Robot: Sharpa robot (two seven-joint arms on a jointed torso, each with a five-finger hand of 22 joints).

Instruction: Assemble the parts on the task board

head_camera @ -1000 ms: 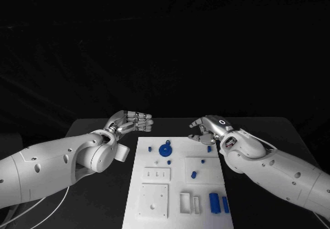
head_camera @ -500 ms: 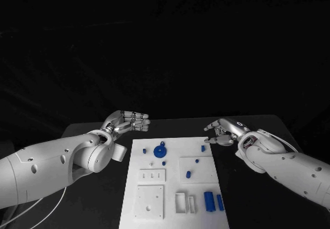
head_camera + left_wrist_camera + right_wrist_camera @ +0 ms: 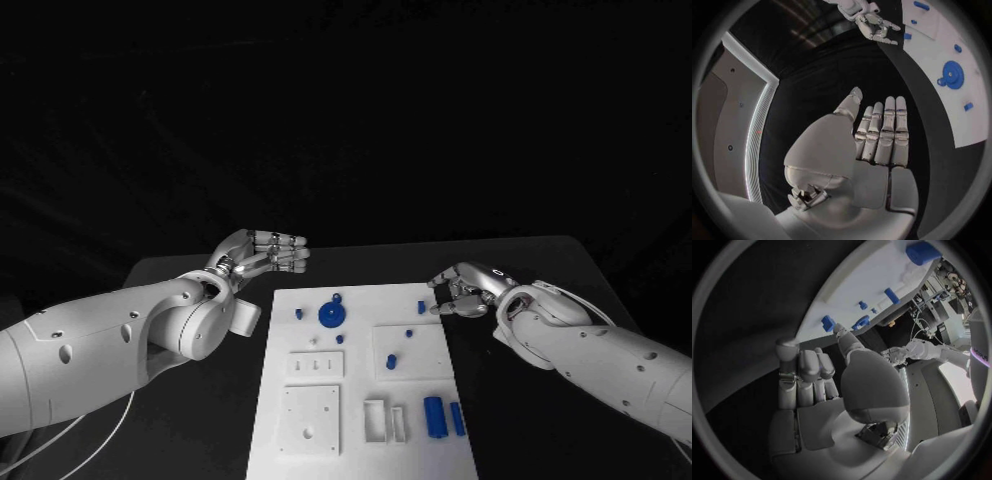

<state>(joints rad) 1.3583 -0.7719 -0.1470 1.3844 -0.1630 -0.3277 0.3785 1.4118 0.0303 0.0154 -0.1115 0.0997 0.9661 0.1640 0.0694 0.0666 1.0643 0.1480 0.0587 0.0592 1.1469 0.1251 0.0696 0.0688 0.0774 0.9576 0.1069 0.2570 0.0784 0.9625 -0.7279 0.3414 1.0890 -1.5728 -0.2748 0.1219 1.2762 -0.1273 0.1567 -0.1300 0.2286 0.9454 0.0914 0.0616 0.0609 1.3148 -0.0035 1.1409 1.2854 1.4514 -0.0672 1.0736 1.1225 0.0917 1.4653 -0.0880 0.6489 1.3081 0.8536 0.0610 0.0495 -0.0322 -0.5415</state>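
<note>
Neither hand had a part yet; the task board lay in the middle of the black table with the parts on it; your right hand hovered just off the board's far right corner, fingers curled loosely inward with nothing between them, close to a small blue part at that edge; your left hand sat beyond the far left corner, fingers straight and pressed side by side in the left wrist view, holding nothing; my read: the step in hand was reaching for that edge part, so you needed to open the thumb away from the fingers before moving in, slide in level with thumb and fingers either side of the part, and pinch it by its sides rather than rake it off the board; risk was nudging it over the edge; as for holders: the blue gear sat flat near the far left, two blue cylinders lay at the near right beside a white slotted bracket; whether the bracket's slots held anything I could not tell.
</note>
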